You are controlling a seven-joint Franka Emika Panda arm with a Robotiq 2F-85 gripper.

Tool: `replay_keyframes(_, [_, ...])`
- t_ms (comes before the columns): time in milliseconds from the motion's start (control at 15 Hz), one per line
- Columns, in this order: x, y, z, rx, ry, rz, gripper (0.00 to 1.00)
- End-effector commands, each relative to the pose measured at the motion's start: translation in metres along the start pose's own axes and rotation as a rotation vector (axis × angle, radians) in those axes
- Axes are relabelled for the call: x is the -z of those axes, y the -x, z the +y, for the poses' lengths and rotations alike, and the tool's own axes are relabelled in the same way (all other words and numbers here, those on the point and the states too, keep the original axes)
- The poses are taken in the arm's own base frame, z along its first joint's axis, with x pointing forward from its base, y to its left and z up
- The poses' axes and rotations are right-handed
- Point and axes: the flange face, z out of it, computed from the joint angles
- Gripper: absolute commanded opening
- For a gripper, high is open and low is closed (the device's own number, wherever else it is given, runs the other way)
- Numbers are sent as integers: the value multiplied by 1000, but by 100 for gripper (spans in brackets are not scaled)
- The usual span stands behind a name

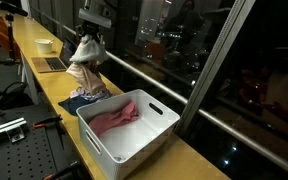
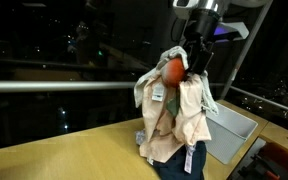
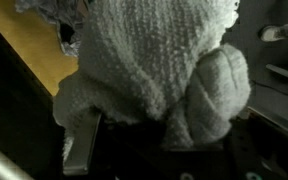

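Observation:
My gripper [image 2: 194, 55] is shut on a bunch of cloth [image 2: 174, 110] and holds it up above the wooden counter. The bunch hangs down: a beige garment, a grey-white knitted piece and an orange-red patch near the top. It also shows in an exterior view [image 1: 86, 60] above a dark blue cloth [image 1: 84, 100] lying on the counter. In the wrist view the white knitted cloth [image 3: 154, 60] fills the picture and hides the jaws. A white bin [image 1: 159, 120] holding a pink cloth [image 1: 114, 118] stands beside the hanging bunch.
The long wooden counter [image 1: 44, 85] runs along a dark window with a metal rail [image 2: 44, 85]. A laptop [image 1: 52, 63] and a white bowl [image 1: 44, 45] sit farther down the counter. A metal breadboard table [image 1: 14, 150] stands beside it.

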Motion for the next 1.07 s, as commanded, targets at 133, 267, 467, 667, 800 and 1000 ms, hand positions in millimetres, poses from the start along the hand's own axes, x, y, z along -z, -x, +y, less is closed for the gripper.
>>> replay_keyframes(133, [6, 29, 7, -28, 40, 1, 63])
replay_keyframes(267, [8, 53, 22, -54, 60, 19, 78])
replay_keyframes(467, [12, 102, 50, -80, 127, 30, 99])
replay_keyframes(667, [9, 159, 75, -61, 178, -3, 100])
replay_keyframes(800, [-1, 198, 91, -15, 201, -64, 100])
replay_keyframes(1000, [-21, 248, 109, 85, 208, -167, 100])
